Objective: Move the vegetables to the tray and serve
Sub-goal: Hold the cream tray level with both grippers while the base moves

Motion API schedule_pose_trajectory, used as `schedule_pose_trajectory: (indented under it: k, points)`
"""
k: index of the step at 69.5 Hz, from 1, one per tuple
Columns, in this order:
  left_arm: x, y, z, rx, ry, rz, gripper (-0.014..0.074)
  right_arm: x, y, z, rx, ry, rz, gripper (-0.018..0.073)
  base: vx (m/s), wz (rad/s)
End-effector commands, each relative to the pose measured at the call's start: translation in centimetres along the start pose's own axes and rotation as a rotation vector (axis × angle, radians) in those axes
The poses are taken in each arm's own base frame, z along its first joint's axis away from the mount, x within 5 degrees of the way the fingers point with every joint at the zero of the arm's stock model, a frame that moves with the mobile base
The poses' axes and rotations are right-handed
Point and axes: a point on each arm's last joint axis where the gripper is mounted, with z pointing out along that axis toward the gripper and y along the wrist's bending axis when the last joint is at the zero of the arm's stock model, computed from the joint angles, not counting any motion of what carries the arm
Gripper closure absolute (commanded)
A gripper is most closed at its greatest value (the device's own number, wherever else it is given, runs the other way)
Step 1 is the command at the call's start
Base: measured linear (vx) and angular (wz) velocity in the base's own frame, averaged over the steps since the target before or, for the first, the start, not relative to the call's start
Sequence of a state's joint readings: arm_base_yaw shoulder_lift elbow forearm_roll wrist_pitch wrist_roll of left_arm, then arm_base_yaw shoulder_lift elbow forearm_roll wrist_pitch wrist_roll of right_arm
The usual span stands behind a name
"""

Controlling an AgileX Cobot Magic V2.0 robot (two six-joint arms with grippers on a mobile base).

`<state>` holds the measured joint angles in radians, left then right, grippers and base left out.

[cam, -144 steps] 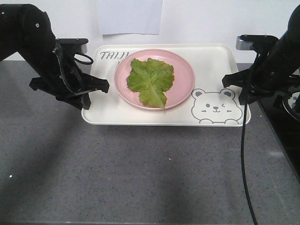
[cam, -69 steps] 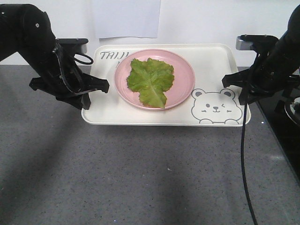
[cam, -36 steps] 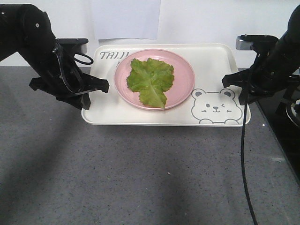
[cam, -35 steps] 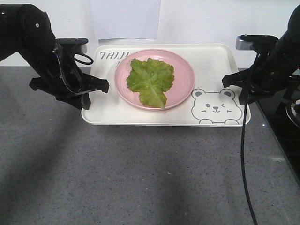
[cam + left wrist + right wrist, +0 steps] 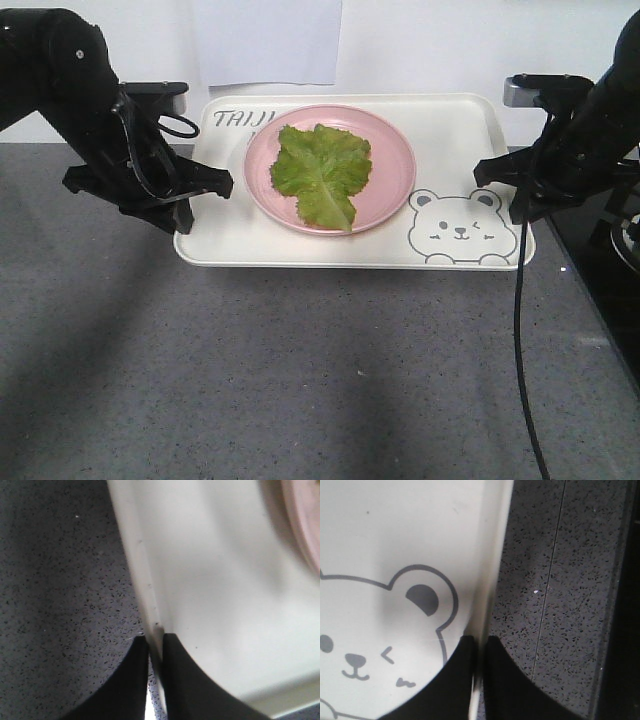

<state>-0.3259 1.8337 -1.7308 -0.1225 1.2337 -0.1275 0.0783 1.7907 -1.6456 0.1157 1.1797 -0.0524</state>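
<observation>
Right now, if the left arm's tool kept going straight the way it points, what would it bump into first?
The left tool already pinches the tray rim, pointing mostly down. Going on, it would likely meet the table below first, though depth is hard to judge.

Green lettuce leaf – flat, on cream tray

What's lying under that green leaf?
The lettuce leaf lies on a round pink plate, which sits on the cream tray. Whatever part of the plate's centre the leaf covers cannot be seen.
</observation>
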Motion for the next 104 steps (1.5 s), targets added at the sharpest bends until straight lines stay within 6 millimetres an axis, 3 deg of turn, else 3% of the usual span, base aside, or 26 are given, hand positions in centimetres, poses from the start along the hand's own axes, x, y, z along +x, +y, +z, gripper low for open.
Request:
schedule_pose_trajectory:
  k: [1,104]
  points:
    - [-0.2,-1.84,-3.6,0.113,-0.137,0.024,0.0603,-0.66,1.32,-3.19,-0.067,-0.148,-0.022,0.0566,0.0,0.0]
    - [-0.2,-1.84,-3.6,0.113,-0.137,0.024,0.0603,-0.66,1.32,-3.19,-0.067,-0.148,-0.022,0.0566,0.0,0.0]
